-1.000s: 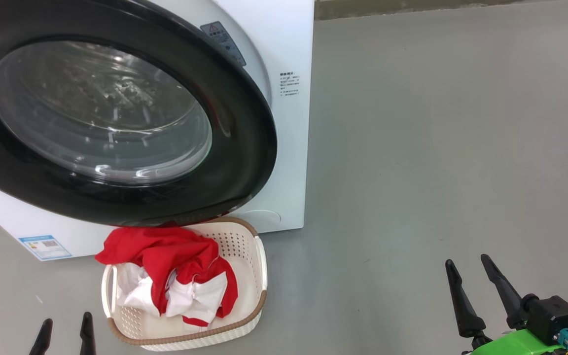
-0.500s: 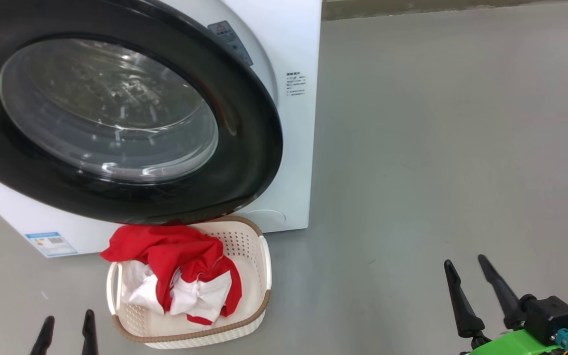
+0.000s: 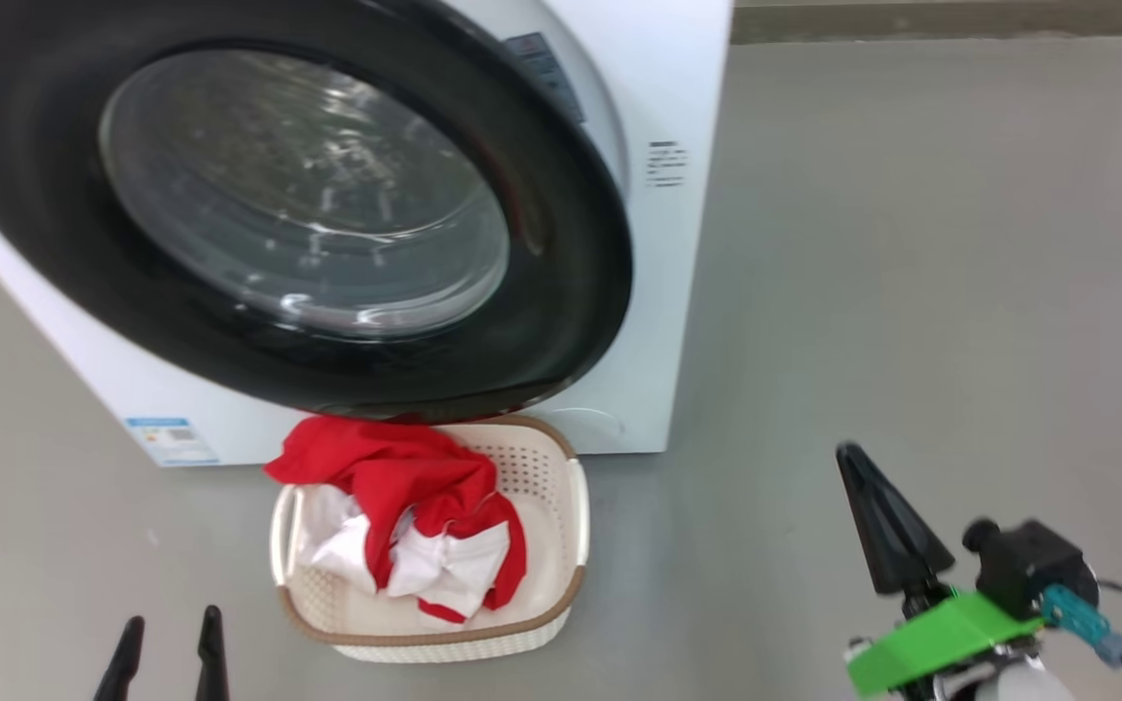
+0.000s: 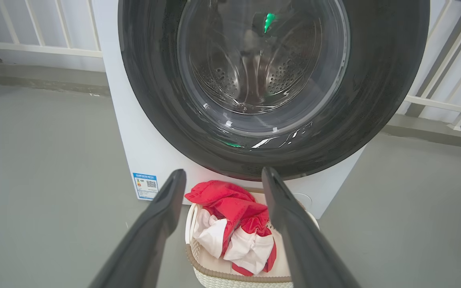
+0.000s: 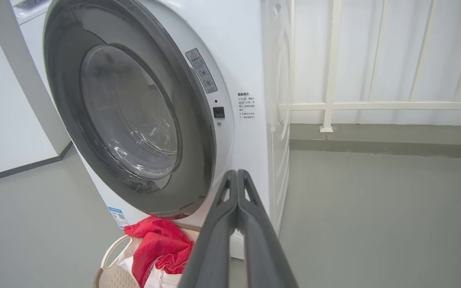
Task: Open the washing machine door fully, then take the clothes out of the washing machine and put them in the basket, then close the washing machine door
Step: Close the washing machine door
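The clothes (image 3: 405, 506) sit in the basket (image 3: 576, 531) at six o'clock under the ajar washing machine door (image 3: 566, 292), so the empty right claw (image 3: 873, 506) is pinched together, likely to push it shut, while the left claw (image 3: 172, 628) is spread apart.

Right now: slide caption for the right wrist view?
Shut right gripper facing round black-ringed glass washer door; red-and-white fabric clothes in cream perforated plastic basket.

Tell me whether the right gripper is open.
No: the right gripper is shut, its jaws pressed together with nothing between them.
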`<state>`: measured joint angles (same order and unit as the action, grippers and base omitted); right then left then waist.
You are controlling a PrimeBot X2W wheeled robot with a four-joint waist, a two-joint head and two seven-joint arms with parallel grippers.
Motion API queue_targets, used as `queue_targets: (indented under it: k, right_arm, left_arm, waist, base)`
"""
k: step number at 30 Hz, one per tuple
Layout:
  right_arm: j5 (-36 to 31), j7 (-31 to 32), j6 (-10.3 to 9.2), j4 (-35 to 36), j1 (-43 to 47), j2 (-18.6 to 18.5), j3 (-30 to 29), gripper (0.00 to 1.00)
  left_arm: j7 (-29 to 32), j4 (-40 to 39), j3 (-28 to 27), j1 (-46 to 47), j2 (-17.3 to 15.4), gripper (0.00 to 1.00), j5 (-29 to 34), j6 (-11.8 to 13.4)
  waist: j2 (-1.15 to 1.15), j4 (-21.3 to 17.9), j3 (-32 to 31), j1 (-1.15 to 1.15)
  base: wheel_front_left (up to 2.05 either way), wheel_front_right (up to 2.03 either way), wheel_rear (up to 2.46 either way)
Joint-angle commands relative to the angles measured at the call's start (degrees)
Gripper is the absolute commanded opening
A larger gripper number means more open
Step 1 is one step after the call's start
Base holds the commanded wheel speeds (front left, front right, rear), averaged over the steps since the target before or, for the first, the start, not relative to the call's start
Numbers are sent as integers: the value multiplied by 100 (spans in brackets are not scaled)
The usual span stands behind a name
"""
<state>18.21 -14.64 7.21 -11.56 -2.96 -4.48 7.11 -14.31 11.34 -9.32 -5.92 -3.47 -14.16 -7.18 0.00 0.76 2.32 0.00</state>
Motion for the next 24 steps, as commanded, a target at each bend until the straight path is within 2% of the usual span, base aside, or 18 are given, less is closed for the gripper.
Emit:
queue_targets:
  k: [1,10,24]
  right_arm:
    - [68,-36,28,157,-292,-43,171,0]
    - [185,-36,28,74,-1138,11,385,0]
    - [192,-36,28,-870,-2680,7,382,0]
  left_arm:
    - [-69,-174,-143,62,-27,100,43,-31]
    - [-69,-220,52,195,23,100,28,-31]
    - [-69,-121,566,1100,57,100,-350,-31]
  waist:
    - [0,198,-12,0]
    - [0,745,182,0]
    - [0,1318,1292,0]
  base:
    - [0,0,0]
    - [0,0,0]
    - [0,0,0]
